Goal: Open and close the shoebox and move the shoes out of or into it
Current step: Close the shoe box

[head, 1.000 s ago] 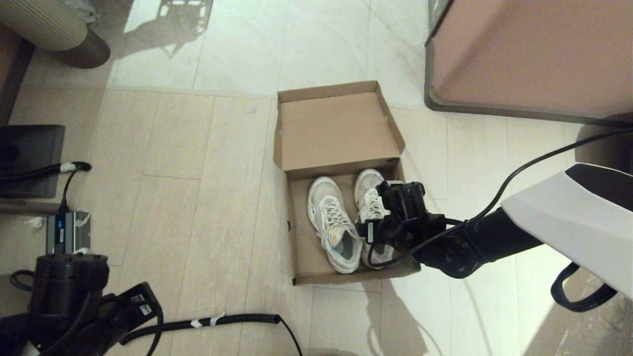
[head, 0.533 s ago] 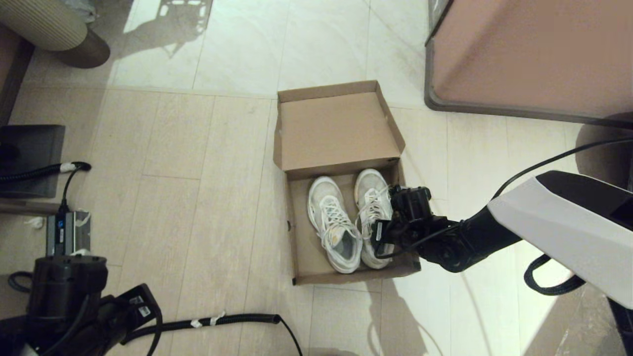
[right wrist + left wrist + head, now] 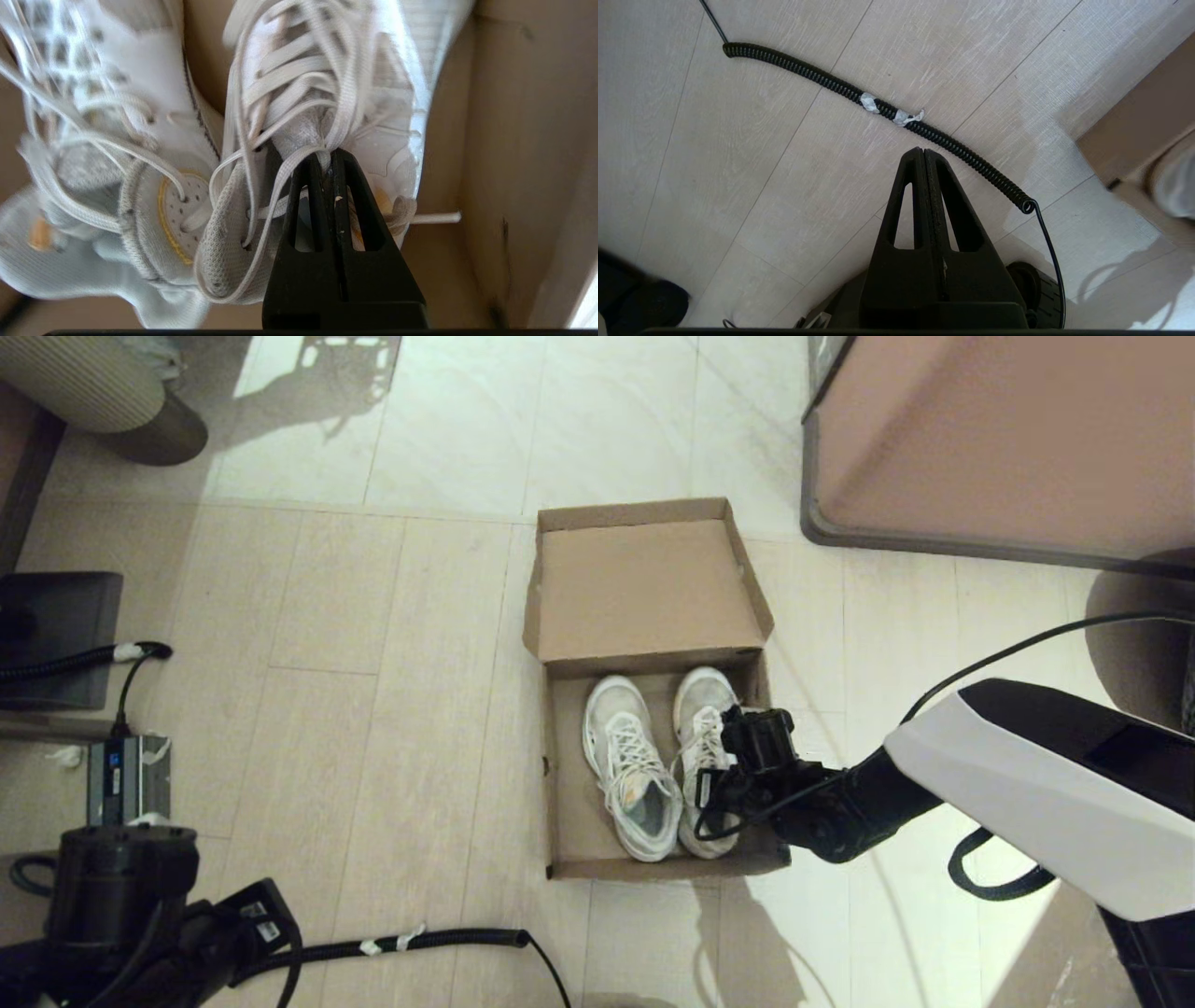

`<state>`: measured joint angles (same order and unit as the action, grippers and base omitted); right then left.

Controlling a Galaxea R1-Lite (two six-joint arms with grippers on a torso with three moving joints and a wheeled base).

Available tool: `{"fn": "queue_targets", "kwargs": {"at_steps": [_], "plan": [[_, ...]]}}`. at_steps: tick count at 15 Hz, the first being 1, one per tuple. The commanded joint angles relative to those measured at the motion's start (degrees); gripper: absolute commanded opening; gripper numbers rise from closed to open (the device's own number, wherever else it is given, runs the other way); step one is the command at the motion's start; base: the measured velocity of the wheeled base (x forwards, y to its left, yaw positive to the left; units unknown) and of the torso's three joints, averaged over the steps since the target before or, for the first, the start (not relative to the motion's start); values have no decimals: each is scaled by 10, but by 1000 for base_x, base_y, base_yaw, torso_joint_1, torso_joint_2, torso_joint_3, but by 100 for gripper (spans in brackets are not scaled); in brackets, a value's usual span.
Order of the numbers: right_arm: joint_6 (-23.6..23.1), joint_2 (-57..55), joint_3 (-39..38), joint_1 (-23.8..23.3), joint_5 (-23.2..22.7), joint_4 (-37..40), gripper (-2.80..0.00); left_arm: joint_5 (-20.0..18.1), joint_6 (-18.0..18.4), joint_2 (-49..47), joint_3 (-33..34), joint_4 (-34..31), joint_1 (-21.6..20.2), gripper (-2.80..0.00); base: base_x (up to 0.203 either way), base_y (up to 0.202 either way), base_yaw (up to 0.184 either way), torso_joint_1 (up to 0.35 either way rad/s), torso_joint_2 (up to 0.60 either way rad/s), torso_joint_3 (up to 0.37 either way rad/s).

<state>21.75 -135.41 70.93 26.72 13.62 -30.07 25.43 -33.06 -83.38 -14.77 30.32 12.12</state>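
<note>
The brown cardboard shoebox [image 3: 653, 869] stands open on the floor, its lid [image 3: 644, 588] folded back on the far side. Both white sneakers lie side by side inside, the left shoe [image 3: 627, 765] and the right shoe [image 3: 702, 695]. My right gripper [image 3: 721, 761] reaches down into the box's right half. In the right wrist view it [image 3: 326, 156] is shut on the tongue and laces of the right shoe [image 3: 327, 70], with the left shoe [image 3: 93, 140] beside it and the box wall [image 3: 514, 116] close by. My left gripper [image 3: 923, 151] hangs shut and empty at the lower left.
A large pinkish-brown cabinet [image 3: 999, 439] stands at the far right, near the box. A black coiled cable [image 3: 420, 941] lies on the floor in front of the box. A power adapter [image 3: 126, 775] and a dark block [image 3: 56, 635] sit at the left.
My right arm has swung left and lower, settling the gripper down over the right shoe. The box and its lid have shifted slightly to the right. The left arm stays put.
</note>
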Motion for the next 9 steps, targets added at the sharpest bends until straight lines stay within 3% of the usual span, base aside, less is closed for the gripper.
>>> {"fn": "queue_targets", "kwargs": {"at_steps": [1, 6, 9], "plan": [[3, -2, -38, 18, 1, -4, -280, 1, -2, 1, 0, 2, 0, -280, 0, 0, 0, 0, 0, 0], [11, 43, -135, 53, 2, -47, -280, 1, -3, 7, 8, 2, 0, -280, 0, 0, 0, 0, 0, 0], [6, 109, -148, 54, 3, -58, -280, 1, -3, 15, 11, 2, 0, -280, 0, 0, 0, 0, 0, 0]]}}
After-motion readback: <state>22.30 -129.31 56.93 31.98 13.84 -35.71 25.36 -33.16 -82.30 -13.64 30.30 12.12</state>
